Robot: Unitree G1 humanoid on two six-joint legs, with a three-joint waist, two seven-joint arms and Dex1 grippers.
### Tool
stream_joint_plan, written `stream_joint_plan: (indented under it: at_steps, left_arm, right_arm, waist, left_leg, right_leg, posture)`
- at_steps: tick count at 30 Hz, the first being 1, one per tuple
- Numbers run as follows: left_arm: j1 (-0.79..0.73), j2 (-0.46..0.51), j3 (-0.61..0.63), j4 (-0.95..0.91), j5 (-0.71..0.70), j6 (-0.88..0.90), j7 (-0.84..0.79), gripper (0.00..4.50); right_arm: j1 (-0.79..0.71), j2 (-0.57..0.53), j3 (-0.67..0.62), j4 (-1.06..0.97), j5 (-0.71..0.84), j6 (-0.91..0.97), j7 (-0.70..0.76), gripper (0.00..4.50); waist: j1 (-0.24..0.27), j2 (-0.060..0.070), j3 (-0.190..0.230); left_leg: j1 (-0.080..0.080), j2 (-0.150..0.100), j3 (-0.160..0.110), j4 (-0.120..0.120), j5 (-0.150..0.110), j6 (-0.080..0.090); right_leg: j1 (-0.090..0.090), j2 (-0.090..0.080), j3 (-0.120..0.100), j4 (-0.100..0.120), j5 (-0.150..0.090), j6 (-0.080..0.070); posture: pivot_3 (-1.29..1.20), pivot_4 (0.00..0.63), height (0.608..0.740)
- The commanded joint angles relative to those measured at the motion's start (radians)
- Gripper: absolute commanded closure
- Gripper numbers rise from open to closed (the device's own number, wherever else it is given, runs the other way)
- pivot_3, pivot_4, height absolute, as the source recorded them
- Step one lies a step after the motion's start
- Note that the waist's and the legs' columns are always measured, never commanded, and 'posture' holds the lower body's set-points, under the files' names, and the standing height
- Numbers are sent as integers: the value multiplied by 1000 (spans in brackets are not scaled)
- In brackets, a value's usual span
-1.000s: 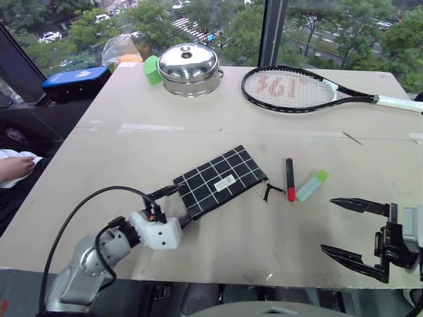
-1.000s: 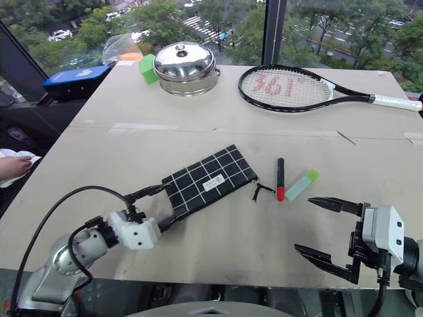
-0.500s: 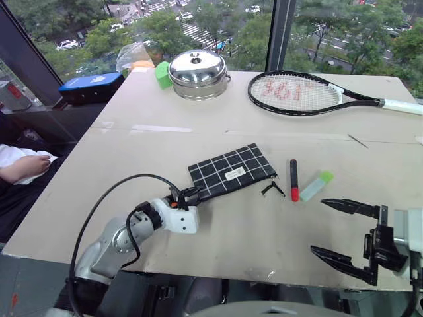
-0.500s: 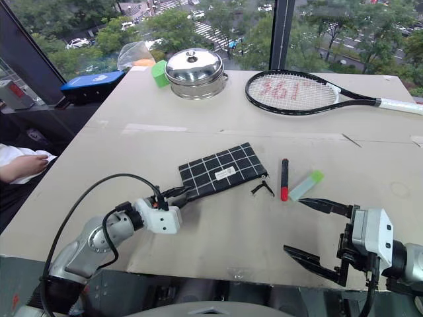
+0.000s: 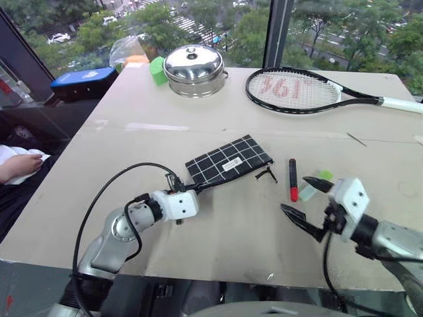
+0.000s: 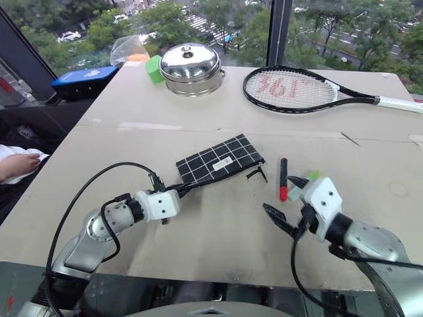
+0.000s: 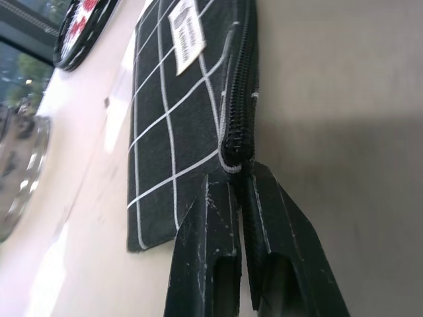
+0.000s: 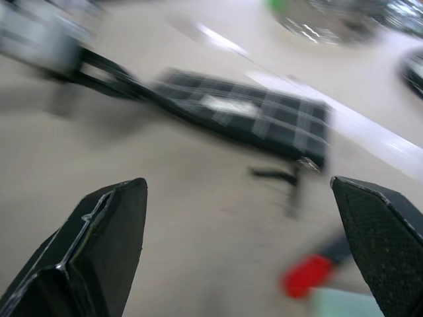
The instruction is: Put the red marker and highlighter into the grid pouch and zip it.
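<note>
While the left gripper has its 2 black fingers squeezed tight on the near corner of the flat black fabric grid pouch with white lines, the pouch lies near the middle of the pale wide table, closer to the front edge than the back edge. Its small white label faces up, and its black zipper pull sticks out from the far end, toward the right edge of the table. Just past the pull lies the slim red marker with a black barrel and a red end, with the red end pointing to the front edge. Right beside it, on the side of the right edge, lies the short pale green highlighter with a bright green cap. The right gripper has its 2 black fingers spread wide and holds nothing; it hangs just in front of the marker and the highlighter. At the back edge of the table sit a shiny round metal pot with a lid, a small green block and a black tennis racket with white strings. Past the left edge, a person's hand rests on something white.
</note>
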Motion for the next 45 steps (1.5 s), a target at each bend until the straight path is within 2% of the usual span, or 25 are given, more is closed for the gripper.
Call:
stream_joint_plan:
  at_steps: [1,7,13,14,16,27,31,45]
  left_arm:
    - [-4,15,1,-59,-32,17,-19,4451]
    - [1,18,-1,-75,-43,31,-23,4451]
    - [9,12,-5,-99,-46,49,-19,4451]
    - [11,11,-5,-105,-48,54,-19,4492]
    - [18,10,-5,-116,-50,62,-19,4500]
    - [29,-30,27,-233,-157,257,-31,4500]
    - [28,-33,28,-263,-187,302,-34,4500]
    - [38,-31,27,-302,-225,348,-23,4500]
  right_arm:
    - [-147,84,40,79,5,202,-144,0]
    - [-363,258,31,263,52,428,-249,0]
    - [-454,333,51,369,44,474,-263,0]
    - [-468,339,61,391,26,462,-271,244]
    - [-486,343,78,417,0,440,-276,741]
    - [-521,201,142,288,-86,441,-252,741]
    - [-553,221,138,264,-71,471,-249,741]
    - [-592,325,88,371,-69,466,-259,741]
  waist:
    - [-12,-4,2]
    - [-32,-5,3]
    - [-46,-5,4]
    - [-47,-5,4]
    - [-49,-5,4]
    - [-48,-5,4]
    - [-53,-5,4]
    - [-60,-5,4]
  left_leg:
    - [-1,0,0,0,0,0]
    - [-4,0,1,-3,-1,1]
    - [-3,0,1,-3,-2,2]
    - [-3,0,1,-3,-1,2]
    - [-2,0,1,-3,-1,2]
    - [-2,1,2,-3,-1,2]
    - [-2,1,2,-3,-1,2]
    - [-2,1,2,-3,-1,2]
  right_leg:
    - [0,0,0,0,0,0]
    - [-2,2,0,-2,-1,2]
    - [-2,2,-1,-1,-1,2]
    - [-2,2,0,-1,-1,2]
    - [-2,2,0,-1,-1,2]
    - [-2,3,1,0,1,6]
    - [-2,5,1,0,1,6]
    - [-2,5,2,0,1,6]
  posture:
    - [0,150,740]
    - [0,150,740]
    - [0,150,740]
    - [0,150,740]
    - [0,150,740]
    - [0,150,740]
    - [0,150,740]
    - [0,150,740]
